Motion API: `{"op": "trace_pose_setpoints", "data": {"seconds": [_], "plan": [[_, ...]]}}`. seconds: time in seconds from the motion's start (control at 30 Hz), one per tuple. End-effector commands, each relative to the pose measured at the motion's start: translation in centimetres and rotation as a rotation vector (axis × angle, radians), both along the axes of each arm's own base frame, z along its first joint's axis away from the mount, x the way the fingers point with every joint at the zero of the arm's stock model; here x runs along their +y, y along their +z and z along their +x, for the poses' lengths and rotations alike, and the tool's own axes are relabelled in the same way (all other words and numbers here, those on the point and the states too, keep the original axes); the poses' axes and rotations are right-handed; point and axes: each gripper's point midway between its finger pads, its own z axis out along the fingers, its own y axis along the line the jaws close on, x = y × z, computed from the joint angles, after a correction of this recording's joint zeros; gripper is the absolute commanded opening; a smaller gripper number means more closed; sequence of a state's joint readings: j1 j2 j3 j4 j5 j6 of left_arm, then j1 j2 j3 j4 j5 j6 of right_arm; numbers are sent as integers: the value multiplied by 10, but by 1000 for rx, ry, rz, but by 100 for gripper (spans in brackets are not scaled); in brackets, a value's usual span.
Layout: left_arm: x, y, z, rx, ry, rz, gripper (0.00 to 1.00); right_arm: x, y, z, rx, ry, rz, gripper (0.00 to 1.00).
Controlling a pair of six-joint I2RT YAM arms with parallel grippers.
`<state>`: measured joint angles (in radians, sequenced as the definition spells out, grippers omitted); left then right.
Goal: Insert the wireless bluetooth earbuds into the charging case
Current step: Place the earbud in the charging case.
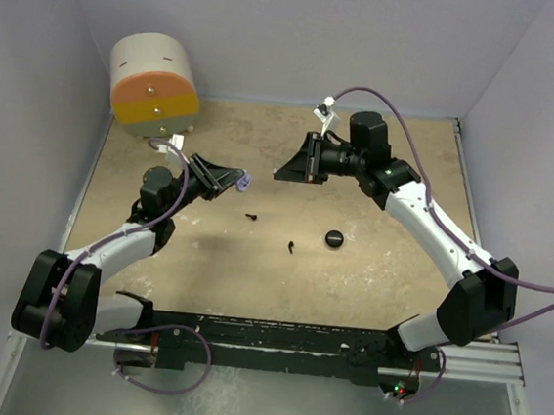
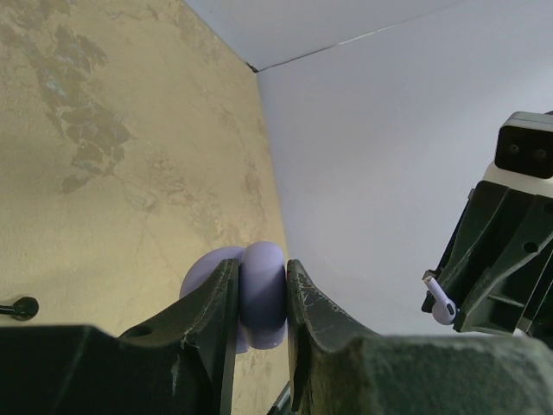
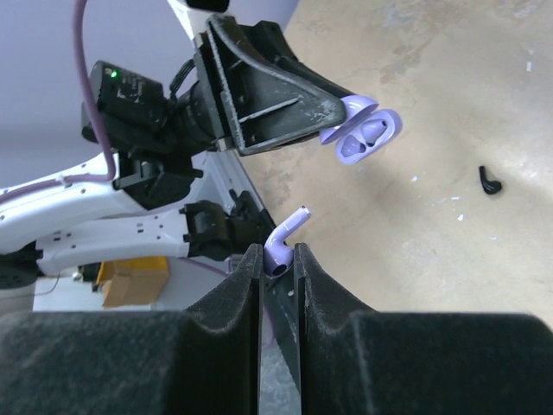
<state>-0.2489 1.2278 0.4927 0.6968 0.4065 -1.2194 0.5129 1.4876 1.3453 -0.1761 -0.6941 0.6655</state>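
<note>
Clamped tight in left jaws: open lavender case (image 3: 367, 134).
Right of case, lavender earbud (image 3: 281, 245) pinched in right jaws; near case, black earbud (image 1: 251, 216) on counter (image 1: 369, 275).

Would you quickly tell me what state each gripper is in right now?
Left gripper: shut on the open lavender case.
Right gripper: shut on a lavender earbud.

The right pincer (image 3: 277, 256) nips a pale lavender stemmed earbud (image 3: 286, 234), stem up, between its dark fingers. Just up and right of it, the left pincer (image 3: 335, 111) grips an open lavender clamshell charging case (image 3: 367, 137). Right of that case, a small black earbud (image 3: 490, 181) lies on the speckled beige table (image 3: 449, 69).
</note>
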Motion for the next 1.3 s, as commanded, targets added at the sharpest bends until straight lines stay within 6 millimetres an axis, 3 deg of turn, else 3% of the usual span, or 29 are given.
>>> {"op": "trace_pose_setpoints", "data": {"seconds": [0.0,0.4,1.0,1.27], "plan": [[-1,20,1,-94,-18,-16,0,5,9,-12,12,126,85,0],[-4,14,1,-106,-37,-7,0,11,-22,-6,99,180,77,0],[-5,17,2,-128,94,-97,0,20,-35,0,139,157,173,0],[-20,17,2,-133,96,-141,0,21,-39,-3,148,168,212,0]]}}
